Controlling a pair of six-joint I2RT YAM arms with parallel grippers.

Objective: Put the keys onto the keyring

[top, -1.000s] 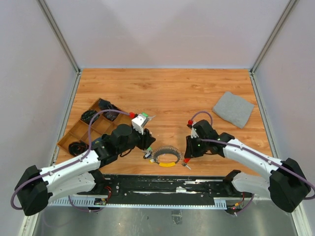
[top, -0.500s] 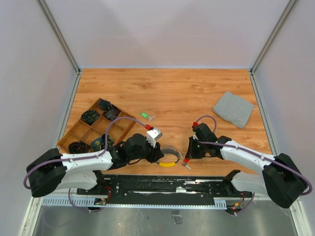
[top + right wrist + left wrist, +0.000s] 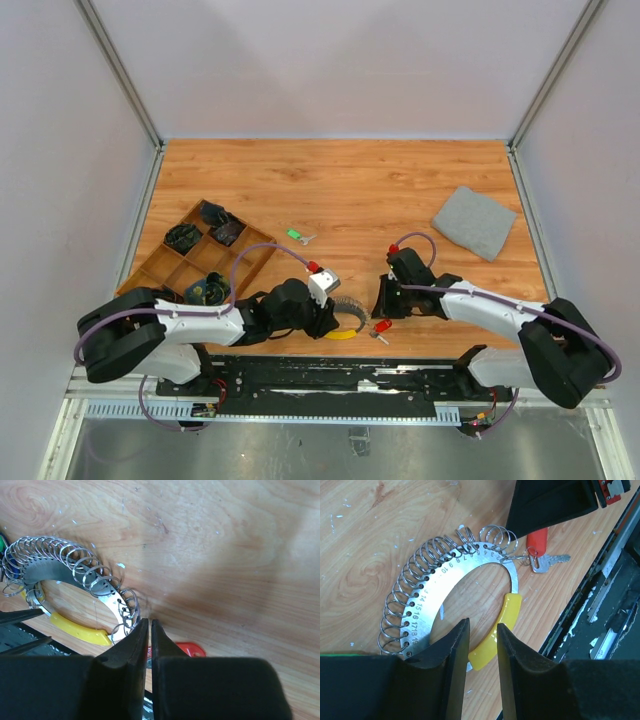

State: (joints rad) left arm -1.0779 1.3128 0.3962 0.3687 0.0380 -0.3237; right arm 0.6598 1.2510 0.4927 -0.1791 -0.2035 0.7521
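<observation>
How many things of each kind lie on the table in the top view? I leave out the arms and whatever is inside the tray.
Keys: 2 (green key, red key)
Keyring: 1
Grey cloth: 1
Compartment tray: 1
Total: 5

Keyring point(image 3: 355, 310) at near table point(image 3: 380, 190) edge; tray point(image 3: 155, 248) far left; cloth point(image 3: 474, 222) back right; loose key point(image 3: 297, 236) behind keyring.
</observation>
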